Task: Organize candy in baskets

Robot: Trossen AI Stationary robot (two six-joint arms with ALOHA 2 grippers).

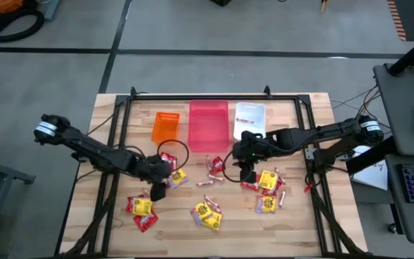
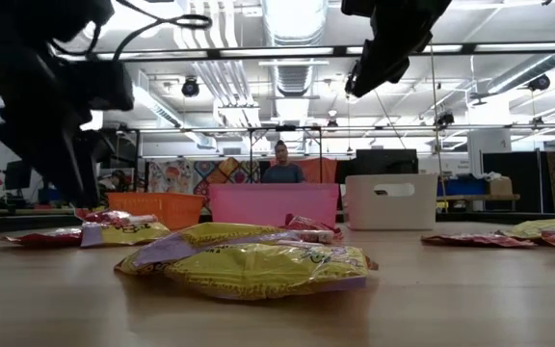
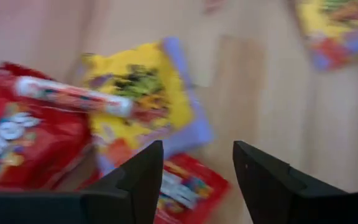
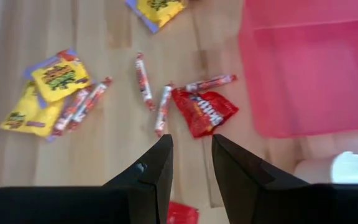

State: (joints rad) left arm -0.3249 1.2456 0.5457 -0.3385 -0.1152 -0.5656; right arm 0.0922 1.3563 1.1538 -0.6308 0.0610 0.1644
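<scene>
On the wooden worktop [image 1: 106, 144] three baskets stand in a row toward 12 o'clock: the orange basket [image 1: 166, 126], the pink basket [image 1: 208, 124] and the white basket [image 1: 249, 118]. A red-and-white stick lies in the white one; the other two look empty.

The other candy lies loose below them: a red packet [image 4: 205, 111] with thin red-and-white sticks [image 4: 143, 79] around it near the centre, and yellow packets [image 1: 207, 213] scattered from 5 to 7 o'clock.

The left hand [image 1: 158, 190] is low over the pile at 8 o'clock. Its wrist view shows the fingers [image 3: 140, 180] parted with nothing between them, above a yellow packet [image 3: 143, 98] and a red packet [image 3: 23, 144] crossed by one stick; that view is smeared, so the print is unreadable.

The right hand [image 1: 246, 172] hangs just right of centre, fingers [image 4: 154, 171] slightly apart and empty, its tips in full view.

In the low view a big yellow packet [image 2: 249, 262] blocks much of the worktop, and both arms are dark shapes cut off by the top edge.
</scene>
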